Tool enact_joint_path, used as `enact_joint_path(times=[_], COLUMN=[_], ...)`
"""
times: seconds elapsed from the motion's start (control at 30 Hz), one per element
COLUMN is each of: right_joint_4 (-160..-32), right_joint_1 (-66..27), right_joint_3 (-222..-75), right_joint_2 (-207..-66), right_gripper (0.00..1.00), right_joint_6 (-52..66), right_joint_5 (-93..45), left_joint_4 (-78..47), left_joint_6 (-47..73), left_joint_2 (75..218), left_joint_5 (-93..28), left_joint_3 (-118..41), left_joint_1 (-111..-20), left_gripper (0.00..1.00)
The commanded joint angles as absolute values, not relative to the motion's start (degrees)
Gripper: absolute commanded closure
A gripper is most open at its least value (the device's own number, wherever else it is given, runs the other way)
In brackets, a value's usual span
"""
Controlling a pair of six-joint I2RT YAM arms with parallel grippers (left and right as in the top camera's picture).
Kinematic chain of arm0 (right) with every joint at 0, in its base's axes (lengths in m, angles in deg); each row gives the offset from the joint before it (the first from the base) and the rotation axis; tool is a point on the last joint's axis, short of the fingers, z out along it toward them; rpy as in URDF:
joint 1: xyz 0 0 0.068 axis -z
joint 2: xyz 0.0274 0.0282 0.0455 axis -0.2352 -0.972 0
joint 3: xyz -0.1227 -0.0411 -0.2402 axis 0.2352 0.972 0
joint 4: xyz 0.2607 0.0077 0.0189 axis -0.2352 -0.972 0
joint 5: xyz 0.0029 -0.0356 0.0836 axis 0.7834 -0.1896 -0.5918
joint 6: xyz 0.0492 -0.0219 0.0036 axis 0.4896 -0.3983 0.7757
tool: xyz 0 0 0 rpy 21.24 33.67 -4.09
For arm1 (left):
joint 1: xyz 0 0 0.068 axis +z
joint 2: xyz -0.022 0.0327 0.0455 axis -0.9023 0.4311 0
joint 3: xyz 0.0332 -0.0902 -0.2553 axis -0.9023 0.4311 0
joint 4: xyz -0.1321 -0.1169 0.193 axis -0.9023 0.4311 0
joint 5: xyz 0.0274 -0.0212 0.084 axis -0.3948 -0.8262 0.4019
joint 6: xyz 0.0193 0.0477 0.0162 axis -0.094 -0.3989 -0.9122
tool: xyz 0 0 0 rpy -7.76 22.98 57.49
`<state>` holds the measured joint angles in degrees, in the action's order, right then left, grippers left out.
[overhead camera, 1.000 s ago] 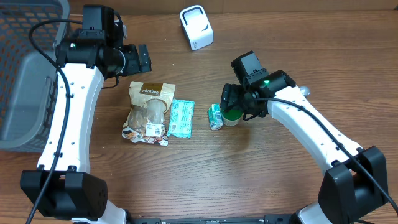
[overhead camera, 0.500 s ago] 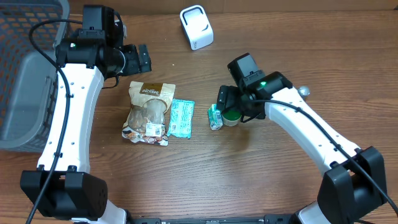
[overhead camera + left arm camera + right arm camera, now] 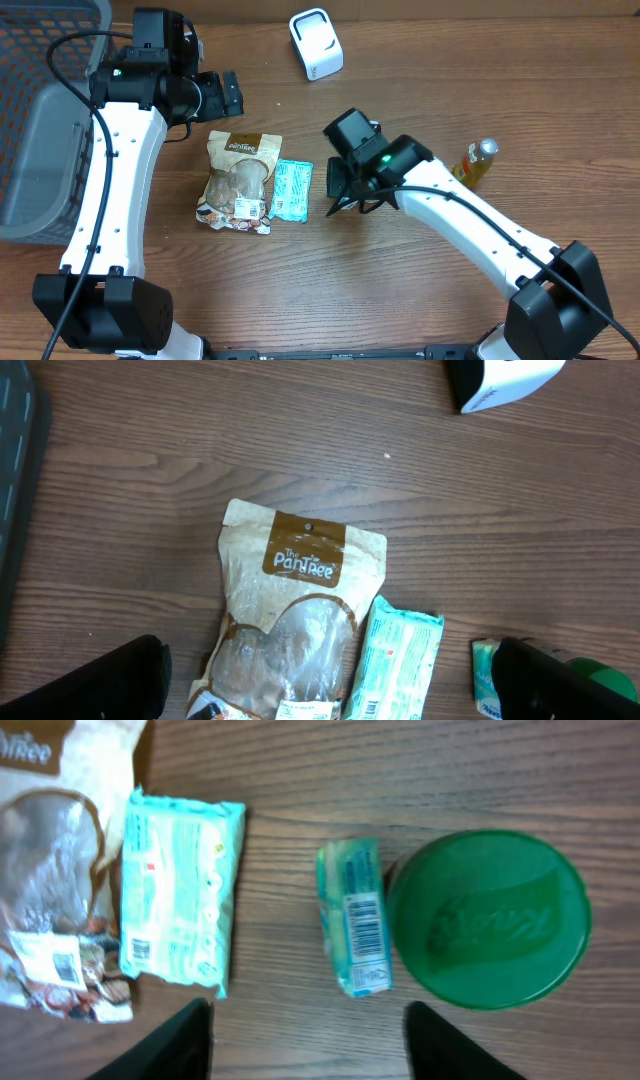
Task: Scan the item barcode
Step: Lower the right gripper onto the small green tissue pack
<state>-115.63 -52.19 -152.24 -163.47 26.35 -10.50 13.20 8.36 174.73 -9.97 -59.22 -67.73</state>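
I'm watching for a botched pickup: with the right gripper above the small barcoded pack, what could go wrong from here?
The small pack lies right beside the green lid, so a finger of the open right gripper might catch the lid too. The pack's barcode faces up; a grip across it could hide it from the white scanner.

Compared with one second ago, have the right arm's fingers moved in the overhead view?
Yes. The right fingers shifted toward the teal packet, which stayed put in the overhead view, and away from the bottle.
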Motion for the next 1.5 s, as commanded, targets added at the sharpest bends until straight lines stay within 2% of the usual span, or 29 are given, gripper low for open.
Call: enact_joint_path(times=[0.0, 0.07, 0.47, 0.63, 1.47], right_joint_4=[-114.3, -113.7, -112.9, -112.8, -113.1], right_joint_1=[-54.6, -56.1, -63.5, -63.4, -63.2], right_joint_3=[-152.1, -152.1, -152.1, -152.1, -152.0], right_joint_2=[-163.6, -163.7, -168.5, -170.2, -176.5], right_gripper=[0.48, 0.51, 0.51, 0.55, 0.55], right_joint_6=[26.3, 26.3, 26.3, 26.3, 26.5], right_joint_5=[-6.1, -4.6, 9.3, 9.3, 12.3], left_joint_4=[13.2, 13.2, 13.2, 13.2, 13.2], left_joint_6=[7.7, 7.7, 7.7, 7.7, 7.7], left_joint_2=[174.8, 174.8, 174.8, 174.8, 174.8], left_joint_5=[-10.6, -10.6, -10.6, -10.6, -10.6], left_joint_3=[-60.0, -60.0, -60.0, -60.0, -60.0], left_joint_1=[-67.5, -67.5, -67.5, -67.5, -67.5], left_gripper=[0.0, 0.0, 0.0, 0.0, 0.0])
